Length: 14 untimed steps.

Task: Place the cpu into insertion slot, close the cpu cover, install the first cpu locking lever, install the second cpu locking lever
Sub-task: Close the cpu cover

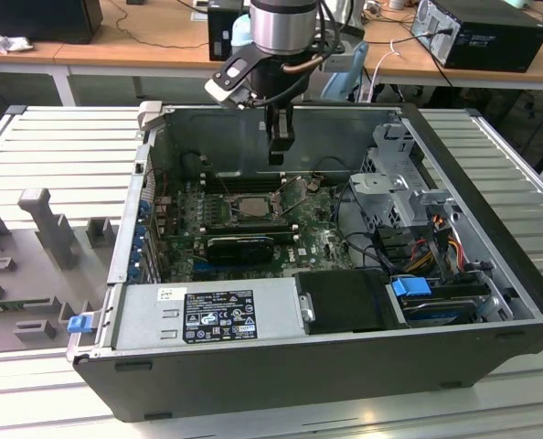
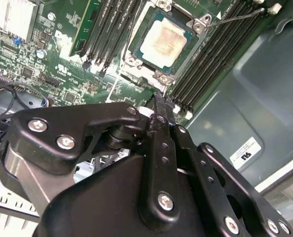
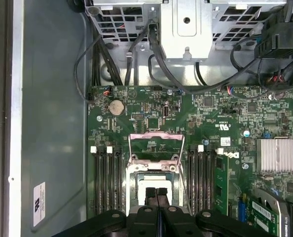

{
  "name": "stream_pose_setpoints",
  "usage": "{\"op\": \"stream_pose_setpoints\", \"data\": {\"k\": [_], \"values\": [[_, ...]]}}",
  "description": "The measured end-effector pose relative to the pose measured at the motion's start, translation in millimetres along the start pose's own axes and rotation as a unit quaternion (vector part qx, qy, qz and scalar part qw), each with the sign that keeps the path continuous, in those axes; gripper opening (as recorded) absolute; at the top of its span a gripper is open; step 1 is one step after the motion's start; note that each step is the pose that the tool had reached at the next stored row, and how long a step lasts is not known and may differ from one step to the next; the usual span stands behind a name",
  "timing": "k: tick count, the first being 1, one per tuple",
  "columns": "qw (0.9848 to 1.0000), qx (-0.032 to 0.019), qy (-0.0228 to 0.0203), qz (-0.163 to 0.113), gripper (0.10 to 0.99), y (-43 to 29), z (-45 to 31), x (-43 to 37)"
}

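So the black two-finger gripper (image 1: 277,155) on the arm hangs inside the open black tower case (image 1: 345,366), which lies on its side on a grey slatted metal table (image 1: 52,146). In both wrist views the jaws are pressed flat together with nothing between them; the gripper (image 3: 157,191) is empty.

The cpu (image 2: 167,40) — small flat square chip with a pale silver top — is already sitting in the insertion slot (image 2: 200,23), the square dark socket with the grey metal rim. In the exterior view you can pick the chip out (image 1: 250,205) in the middle of the green motherboard (image 1: 317,247), with the fingertips up above the board and a bit towards the case's back wall, not touching anything as far as I can tell.

The cpu cover (image 3: 155,145), that thin silver-grey frame with the cut-out centre, is flipped open. In the first wrist view it lies back from the socket towards the silver drive cage (image 3: 186,29), so the chip is uncovered.

A thin wire locking lever (image 2: 235,17) angles out across the long black memory slots (image 2: 210,64) in the second wrist view — clearly not latched down.
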<state>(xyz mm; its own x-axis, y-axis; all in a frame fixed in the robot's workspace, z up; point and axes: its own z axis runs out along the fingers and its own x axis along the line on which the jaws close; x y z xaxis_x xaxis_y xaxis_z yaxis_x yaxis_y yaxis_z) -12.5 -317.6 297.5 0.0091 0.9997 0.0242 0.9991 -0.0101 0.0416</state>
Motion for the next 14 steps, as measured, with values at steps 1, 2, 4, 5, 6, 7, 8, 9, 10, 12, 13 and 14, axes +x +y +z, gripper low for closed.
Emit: {"op": "stream_pose_setpoints", "data": {"k": [1,2,4,5,6,7,8,9,10,12,13,14], "values": [[1.0,0.0,0.0,0.0,0.106,0.0,1.0,0.0],[1.0,0.0,0.0,0.0,0.106,0.0,2.3,0.0],[1.0,0.0001,0.0,-0.001,0.106,0.2,5.7,-0.1],[1.0,0.0001,0.0,-0.001,0.106,0.7,7.5,-0.2],[1.0,0.0003,-0.0005,-0.004,0.106,4.5,12.0,-0.2],[1.0,0.0006,-0.0008,-0.008,0.106,9.1,15.3,-0.3],[0.9999,0.0009,-0.0012,-0.013,0.106,13.6,18.7,-0.3],[0.9999,0.001,-0.0011,-0.016,0.106,18.3,20.3,-0.2],[0.9998,0.0011,-0.001,-0.018,0.106,21.3,21.0,-0.2],[0.9998,0.0012,-0.0009,-0.022,0.106,30.2,23.5,-0.1],[0.9998,0.0013,-0.0009,-0.022,0.106,32.8,25.0,-0.1],[0.9998,0.0015,-0.0009,-0.022,0.106,35.5,26.4,-0.2]]}}
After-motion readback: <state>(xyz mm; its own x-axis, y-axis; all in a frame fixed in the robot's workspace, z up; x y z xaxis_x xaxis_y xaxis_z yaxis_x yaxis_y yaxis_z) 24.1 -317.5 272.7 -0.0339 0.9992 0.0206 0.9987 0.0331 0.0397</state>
